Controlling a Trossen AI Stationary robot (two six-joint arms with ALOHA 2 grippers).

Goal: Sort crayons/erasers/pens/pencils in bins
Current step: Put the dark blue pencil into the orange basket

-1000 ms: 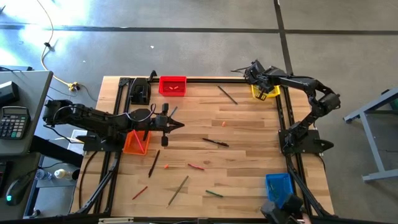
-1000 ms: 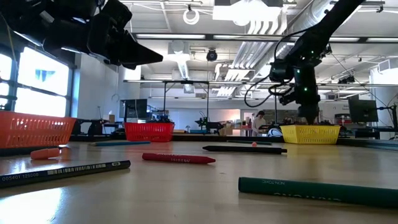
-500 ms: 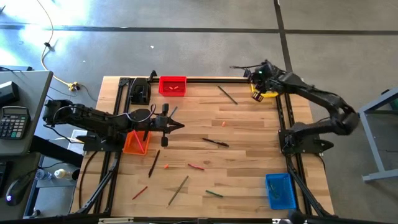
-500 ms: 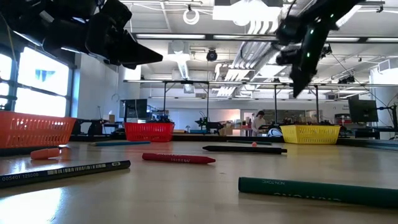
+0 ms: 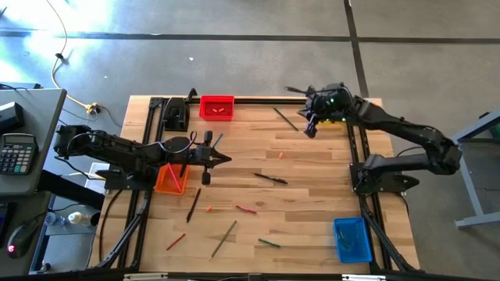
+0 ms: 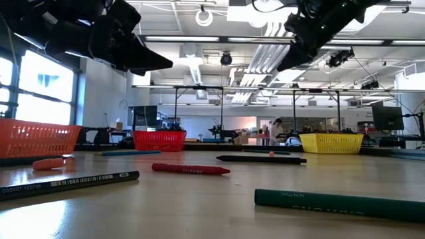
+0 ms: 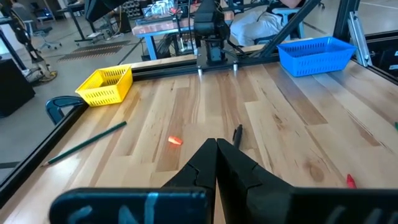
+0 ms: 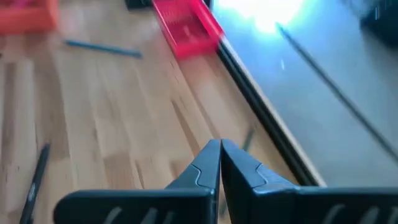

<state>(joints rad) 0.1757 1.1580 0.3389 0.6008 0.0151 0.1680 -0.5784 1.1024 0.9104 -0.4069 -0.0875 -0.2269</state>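
My right gripper (image 5: 308,130) (image 8: 219,150) is shut and holds nothing. It hangs high above the far right of the table, slanting down toward the left, beside a dark pencil (image 5: 285,119). The yellow bin (image 6: 331,143) (image 7: 106,85) stands behind it. My left gripper (image 5: 224,158) (image 7: 216,148) hovers shut and holding nothing past the orange bin (image 5: 170,178). The red bin (image 5: 216,107) is at the far edge, the blue bin (image 5: 351,238) near right. A black pen (image 5: 270,179), a red crayon (image 5: 246,209), a green pencil (image 5: 269,243) and a small orange eraser (image 5: 280,155) lie flat on the wood.
More sticks lie loose at the near left: a black pen (image 5: 193,204), a red crayon (image 5: 175,241), a thin pencil (image 5: 223,238). A black frame (image 5: 355,156) runs along the table's sides. A desk with a calculator (image 5: 17,152) stands left of the table.
My right gripper has risen from the yellow bin, swung toward the table's left and tipped from pointing straight down to a slant. Its fingers have shut with nothing between them. The left arm and the things on the table have kept still.
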